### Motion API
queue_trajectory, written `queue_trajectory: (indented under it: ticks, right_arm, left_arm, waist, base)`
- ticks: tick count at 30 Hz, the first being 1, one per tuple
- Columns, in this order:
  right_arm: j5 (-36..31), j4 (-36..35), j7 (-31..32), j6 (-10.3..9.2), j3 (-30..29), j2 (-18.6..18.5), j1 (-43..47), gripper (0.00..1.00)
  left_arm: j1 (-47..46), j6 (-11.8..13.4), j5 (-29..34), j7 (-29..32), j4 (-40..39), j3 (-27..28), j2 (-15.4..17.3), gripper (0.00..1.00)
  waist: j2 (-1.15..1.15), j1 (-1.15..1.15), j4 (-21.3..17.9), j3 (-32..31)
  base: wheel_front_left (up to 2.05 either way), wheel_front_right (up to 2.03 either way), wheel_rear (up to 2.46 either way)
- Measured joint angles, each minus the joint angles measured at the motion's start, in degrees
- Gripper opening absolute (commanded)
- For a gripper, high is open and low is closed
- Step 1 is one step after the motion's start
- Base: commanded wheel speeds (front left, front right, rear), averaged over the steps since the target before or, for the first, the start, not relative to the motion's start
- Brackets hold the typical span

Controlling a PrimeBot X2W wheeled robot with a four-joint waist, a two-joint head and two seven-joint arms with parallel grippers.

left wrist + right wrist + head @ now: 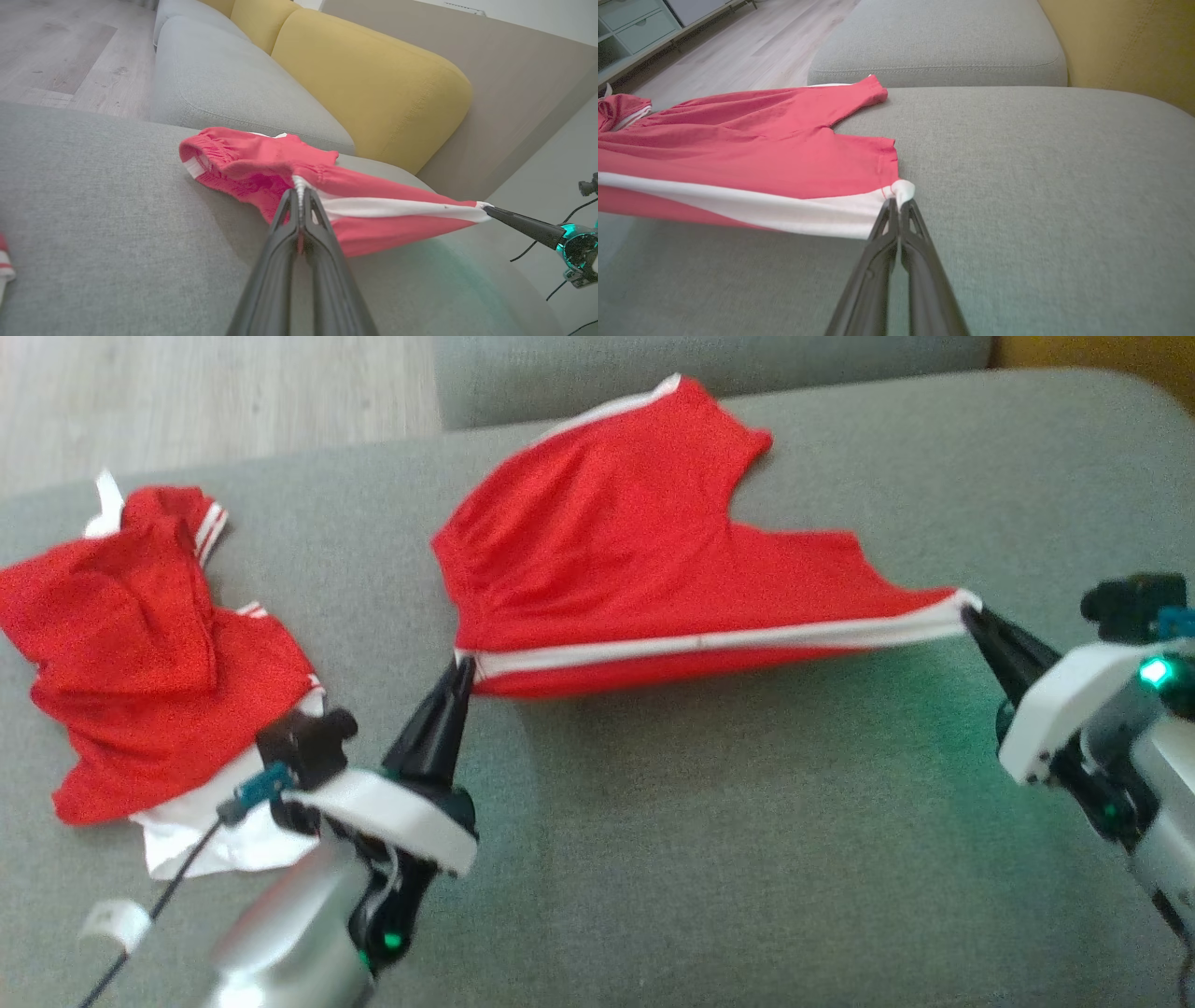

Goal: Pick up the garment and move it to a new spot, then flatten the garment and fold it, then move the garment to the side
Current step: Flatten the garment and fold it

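The garment (635, 551) is a pair of red shorts with a white side stripe, stretched taut above the grey sofa seat (747, 859). My left gripper (464, 665) is shut on the waistband corner, seen up close in the left wrist view as gripper (299, 190) on garment (261, 163). My right gripper (968, 609) is shut on the leg-hem corner at the stripe's other end; the right wrist view shows that gripper (896, 201) pinching the white tip of the garment (761, 144). The near edge is lifted, while the far part rests on the cushion.
A second red and white garment (140, 653) lies crumpled at the left of the seat, close to my left arm. A yellow backrest (373, 79) and another grey cushion (938, 42) lie beyond. Wooden floor (187, 392) is past the sofa's far edge.
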Motion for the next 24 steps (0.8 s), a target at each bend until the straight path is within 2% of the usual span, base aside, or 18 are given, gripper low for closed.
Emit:
queue_trajectory:
  ticks: [6, 14, 18, 24]
  right_arm:
    - [2.6, -5.9, 1.7, 0.0, -0.2, -3.6, 6.4, 0.0]
    - [3.7, -13.6, 2.2, 0.0, -6.4, -5.8, 17.0, 0.0]
    - [1.6, -18.2, 2.2, 0.0, -13.2, -6.2, 19.8, 0.0]
    - [-4.3, -22.0, 5.7, 0.0, -18.9, -5.2, 17.6, 0.0]
  left_arm:
    - [7.4, 1.8, 0.6, 0.0, -8.2, -1.1, 1.9, 0.0]
    - [17.9, 6.2, -0.6, 0.0, -21.4, -1.0, 4.9, 0.0]
    - [18.2, 7.0, -0.6, 0.9, -26.2, -1.0, 5.6, 0.0]
    - [13.0, 7.5, 0.0, 1.9, -26.7, 0.0, 5.6, 0.0]
  waist:
    - [0.0, 0.01, -0.9, -4.3]
    - [0.0, 0.01, -2.0, -6.2]
    - [0.0, 0.01, -1.4, -4.6]
    - [0.0, 0.02, -0.2, -1.1]
  base:
    - [0.0, 0.0, 0.0]
    - [0.0, 0.0, 0.0]
    - [0.0, 0.0, 0.0]
    - [0.0, 0.0, 0.0]
